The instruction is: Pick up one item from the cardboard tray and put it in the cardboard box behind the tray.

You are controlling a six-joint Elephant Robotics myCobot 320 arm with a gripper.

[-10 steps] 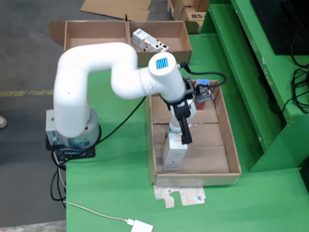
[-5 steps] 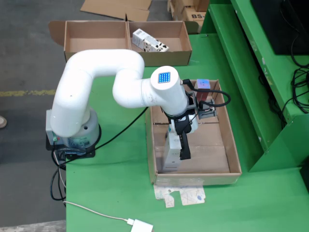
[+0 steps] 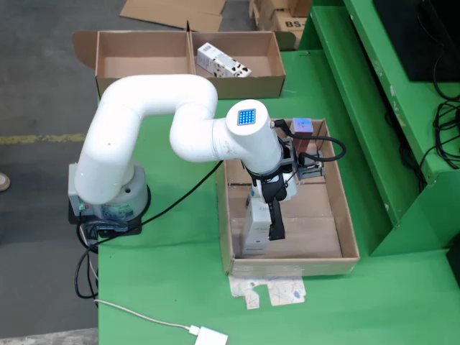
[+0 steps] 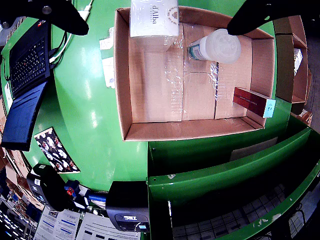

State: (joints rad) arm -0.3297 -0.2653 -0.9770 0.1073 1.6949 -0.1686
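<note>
Claw fingers of mine stand spread wide with nothing between them, hanging over the cardboard tray on the green tabletop. Beneath me the tray holds a white carton, a white bottle and a red box. Behind it sits the cardboard box, with a milk carton already inside.

A white arm with a blue lit square on its joint is reaching over a bright green table. A black gripper is hanging above a plain brown tray. Inside the tray are lying a white carton with dark lettering, a translucent white bottle with a green-printed label, and a dark red box with a pale turquoise end. A white carton with black patches is lying in the brown box on the green table.
</note>
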